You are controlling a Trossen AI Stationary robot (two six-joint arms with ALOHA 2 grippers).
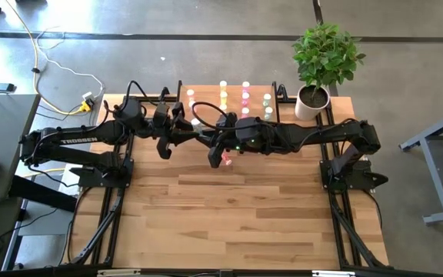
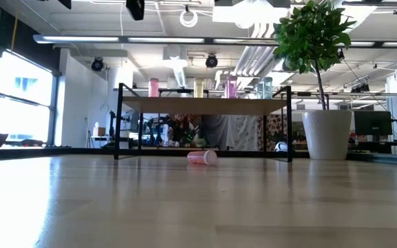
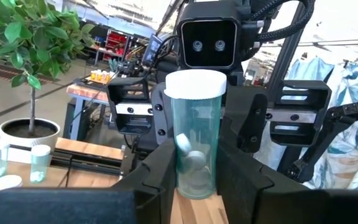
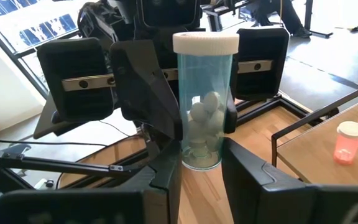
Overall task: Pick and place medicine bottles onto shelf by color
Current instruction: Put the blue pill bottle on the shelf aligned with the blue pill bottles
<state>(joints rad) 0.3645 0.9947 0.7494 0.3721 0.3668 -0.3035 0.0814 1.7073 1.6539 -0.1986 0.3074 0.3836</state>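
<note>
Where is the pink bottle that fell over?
The pink bottle lies on its side on the table, just in front of the shelf; from above it shows under the middle of the two arms.

A pale green bottle [image 4: 204, 102] stands upright, clamped by the right gripper [image 4: 201, 163] and the left gripper [image 4: 185, 106]. Two red-orange bottles [image 4: 348, 142] stand at the shelf [image 4: 309, 163] corner.

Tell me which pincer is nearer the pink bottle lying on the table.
Right. The right pincer hangs high above the fallen pink bottle; the left pincer is farther off, both gripping one pale green bottle.
</note>
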